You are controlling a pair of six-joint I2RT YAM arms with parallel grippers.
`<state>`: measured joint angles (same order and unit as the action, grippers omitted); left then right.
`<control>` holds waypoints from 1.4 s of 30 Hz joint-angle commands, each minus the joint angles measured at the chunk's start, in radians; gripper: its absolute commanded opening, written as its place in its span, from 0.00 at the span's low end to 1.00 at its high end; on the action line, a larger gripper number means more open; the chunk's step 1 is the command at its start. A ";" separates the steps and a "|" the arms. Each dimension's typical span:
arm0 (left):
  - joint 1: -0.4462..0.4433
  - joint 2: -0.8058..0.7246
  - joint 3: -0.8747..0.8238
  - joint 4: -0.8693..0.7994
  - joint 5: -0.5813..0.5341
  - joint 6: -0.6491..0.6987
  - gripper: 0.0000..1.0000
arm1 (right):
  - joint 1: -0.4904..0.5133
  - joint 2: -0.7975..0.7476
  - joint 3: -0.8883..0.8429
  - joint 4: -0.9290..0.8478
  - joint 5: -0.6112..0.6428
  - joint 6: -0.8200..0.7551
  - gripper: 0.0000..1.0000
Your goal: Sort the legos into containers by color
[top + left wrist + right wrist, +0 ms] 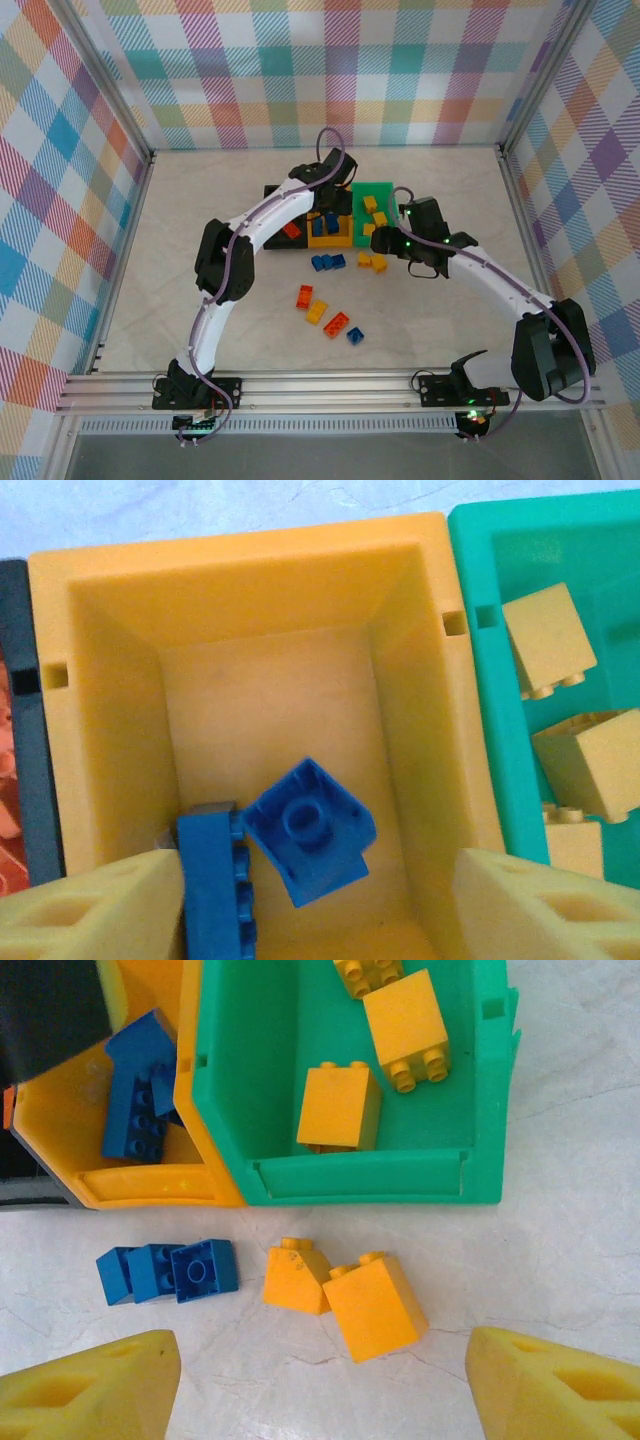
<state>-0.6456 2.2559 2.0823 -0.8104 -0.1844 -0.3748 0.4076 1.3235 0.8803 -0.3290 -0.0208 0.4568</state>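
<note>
My right jaws are spread wide over two small yellow plastic bricks (375, 1305) on the worktop (560, 1210), just beside the green plastic bin (360, 1175). My left jaws are spread too. I think these bricks are light, hard and slippery, so pinch the flat sides.

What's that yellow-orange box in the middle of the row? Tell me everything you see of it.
The yellow-orange box is an open-top rectangular bin of smooth, matte-looking plastic, with inward-sloping walls and small slots in its rim. It stands upright on the table, joined to a green bin on one side and a black bin on the other. Blue bricks lie on its floor.
</note>
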 commanded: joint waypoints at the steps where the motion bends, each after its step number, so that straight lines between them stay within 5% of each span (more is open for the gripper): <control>1: -0.010 -0.068 -0.004 -0.020 0.025 0.002 0.82 | 0.004 -0.031 -0.016 0.024 -0.020 0.005 0.77; 9: -0.087 -0.365 -0.299 0.137 0.072 -0.032 0.99 | 0.007 -0.044 -0.034 0.020 -0.072 0.002 0.77; 17: -0.126 -0.714 -0.717 0.281 0.104 -0.112 1.00 | 0.056 -0.081 -0.098 -0.005 -0.103 -0.006 0.77; 26: -0.125 -1.025 -1.139 0.316 0.045 -0.199 1.00 | 0.290 -0.046 -0.154 -0.107 -0.094 -0.015 0.76; 33: -0.085 -1.176 -1.297 0.300 0.029 -0.248 1.00 | 0.492 0.052 -0.186 -0.139 -0.058 0.016 0.76; 42: -0.035 -1.196 -1.336 0.312 0.075 -0.265 1.00 | 0.585 0.119 -0.183 -0.155 0.008 0.035 0.72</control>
<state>-0.6907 1.0702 0.7586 -0.5190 -0.1265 -0.6216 0.9718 1.4231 0.6899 -0.4503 -0.0406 0.4839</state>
